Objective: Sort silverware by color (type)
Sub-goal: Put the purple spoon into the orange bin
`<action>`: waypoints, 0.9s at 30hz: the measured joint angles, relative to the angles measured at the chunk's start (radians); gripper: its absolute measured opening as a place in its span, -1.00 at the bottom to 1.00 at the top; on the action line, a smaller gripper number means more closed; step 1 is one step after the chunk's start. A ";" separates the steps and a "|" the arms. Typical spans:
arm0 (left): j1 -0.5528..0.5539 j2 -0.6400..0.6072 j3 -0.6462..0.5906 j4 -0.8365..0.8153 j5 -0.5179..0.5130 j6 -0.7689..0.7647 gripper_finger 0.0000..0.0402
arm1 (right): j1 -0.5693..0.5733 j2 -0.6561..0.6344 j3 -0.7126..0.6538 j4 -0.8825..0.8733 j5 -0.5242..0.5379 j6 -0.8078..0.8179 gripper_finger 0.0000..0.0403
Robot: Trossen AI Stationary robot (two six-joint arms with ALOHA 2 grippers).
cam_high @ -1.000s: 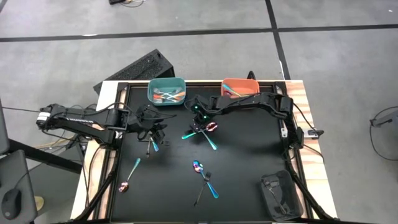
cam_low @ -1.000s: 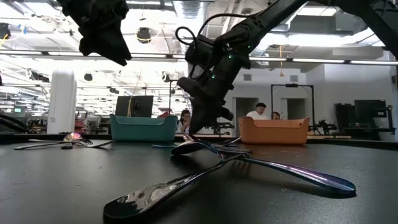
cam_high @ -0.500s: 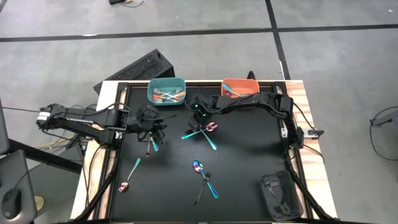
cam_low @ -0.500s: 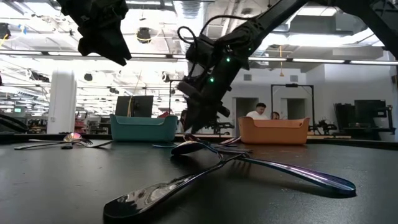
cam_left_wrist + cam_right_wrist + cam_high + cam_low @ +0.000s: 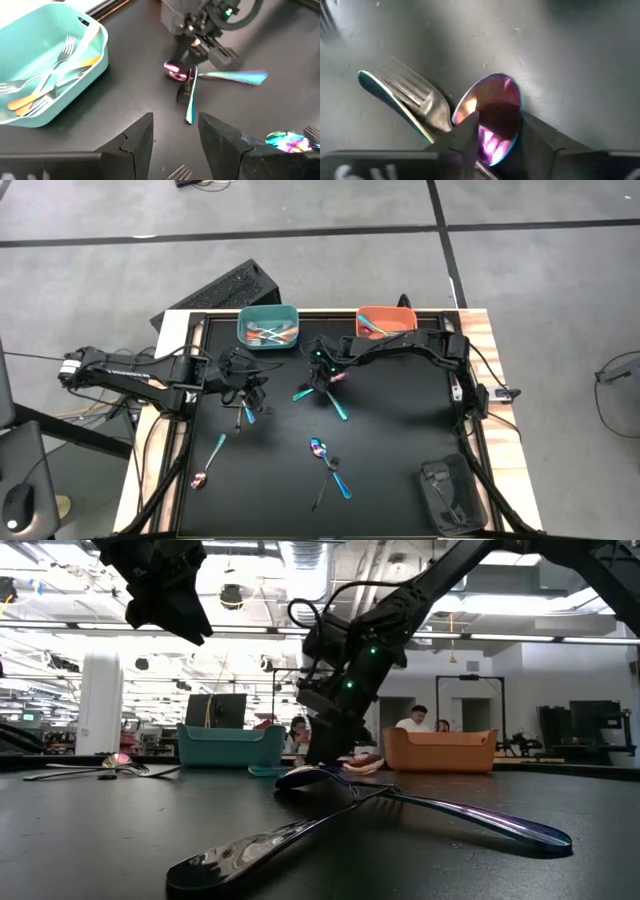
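Altogether, about nine pieces of thin silverware [image 5: 335, 406] lay loose on the black table mat [image 5: 400, 440]. Three crossed beneath the right gripper [image 5: 323, 372], three lay under the left gripper [image 5: 243, 385], two near the mat's front centre [image 5: 330, 470], and one teal-handled spoon [image 5: 210, 461] lay alone at front left. Two square plastic bins stood at the far edge: the teal bin [image 5: 247, 327] held several forks with orange and white handles, while the count in the orange bin [image 5: 400, 315] could not be made out.

The right gripper sat low over the spoon with a shiny purple-pink bowl [image 5: 492, 107], beside a teal-edged fork [image 5: 410, 95]; whether it gripped the bowl could not be told. The left gripper hung part open and empty.

Compared with a second before, the right gripper had dropped closer to the mat and the purple-pink bowl had shifted slightly towards it. The left arm had not moved.
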 joint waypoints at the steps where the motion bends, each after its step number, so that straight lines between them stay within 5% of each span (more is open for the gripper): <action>1: 0.000 0.000 0.000 0.000 -0.002 0.000 -0.28 | 0.003 0.000 0.000 -0.001 -0.001 -0.003 -0.33; 9: 0.000 0.000 0.000 0.000 -0.008 -0.006 -0.28 | 0.014 -0.004 0.002 0.008 -0.050 -0.001 -0.94; 19: 0.000 0.000 0.000 0.001 -0.022 -0.007 -0.28 | 0.041 -0.096 0.068 -0.071 -0.002 0.016 -0.98; 27: 0.006 0.002 0.000 0.001 -0.051 0.005 -0.28 | 0.076 -0.300 0.080 -0.040 0.142 -0.242 -0.98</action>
